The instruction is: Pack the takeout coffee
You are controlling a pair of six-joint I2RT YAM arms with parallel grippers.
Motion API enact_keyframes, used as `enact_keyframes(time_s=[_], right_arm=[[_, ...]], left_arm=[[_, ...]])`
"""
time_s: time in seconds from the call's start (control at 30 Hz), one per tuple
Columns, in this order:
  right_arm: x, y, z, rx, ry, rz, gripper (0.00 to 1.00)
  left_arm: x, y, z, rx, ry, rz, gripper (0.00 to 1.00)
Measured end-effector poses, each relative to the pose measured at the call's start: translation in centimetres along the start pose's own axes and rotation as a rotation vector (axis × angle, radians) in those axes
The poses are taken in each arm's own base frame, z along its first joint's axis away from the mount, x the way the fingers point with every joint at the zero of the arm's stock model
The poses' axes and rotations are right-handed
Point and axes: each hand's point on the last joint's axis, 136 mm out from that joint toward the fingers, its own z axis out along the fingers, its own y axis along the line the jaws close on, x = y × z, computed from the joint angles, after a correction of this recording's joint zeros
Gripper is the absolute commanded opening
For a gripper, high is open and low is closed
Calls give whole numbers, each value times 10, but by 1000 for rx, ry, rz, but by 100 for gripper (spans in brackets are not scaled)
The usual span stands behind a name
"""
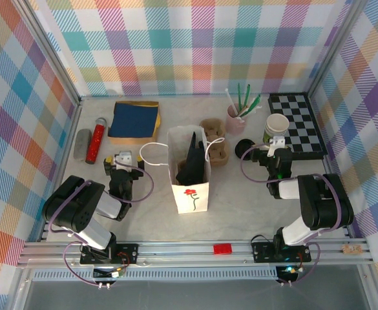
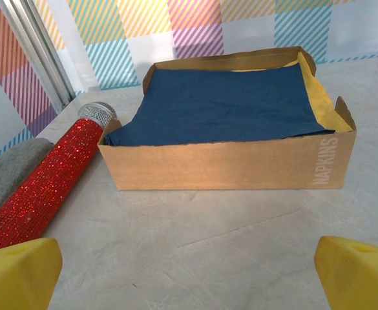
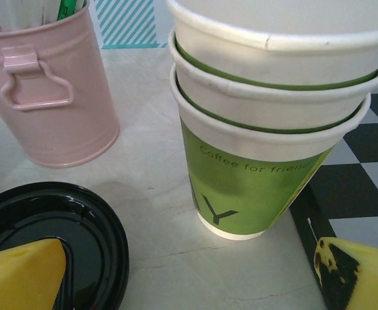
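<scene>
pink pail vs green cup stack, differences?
The pink pail is one plain pink container with a side handle; the green cup stack is three nested cups, green with print. The pail holds sticks; the stack's top cup is white inside. Both stand upright on the table, apart.

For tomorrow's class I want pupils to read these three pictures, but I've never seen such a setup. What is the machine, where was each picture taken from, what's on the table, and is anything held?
Two robot arms are bolted at the near edge of the table. The overhead picture looks down from behind them; the other two come from a camera on each wrist, with yellow fingertips at the bottom corners. The left end effector faces a napkin box beside a red glitter microphone. The right end effector faces a stack of green paper cups, a pink bucket and a loose black lid. A white paper bag stands mid-table, a checkerboard at the far right. Both end effectors are open and hold nothing.
</scene>
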Motion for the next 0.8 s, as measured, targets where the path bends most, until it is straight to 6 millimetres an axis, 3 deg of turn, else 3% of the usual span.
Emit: enact_keyframes(time_s=[0.13,0.37,0.5,0.67,0.8], right_arm=[[4,3,-1,-11,10,-3,99],[16,13,-11,-36,5,-24,99],[17,14,-10,-38,15,-24,99],[3,-3,0,4,12,23,99],[5,-9,1,19,25,39,99]], left_arm=[[0,3,8,18,12,-24,100],[2,9,41,38,101,-78,100],[9,8,47,54,153,-99,100],[20,17,50,46,212,-134,100],[25,17,49,50,233,-144,100]])
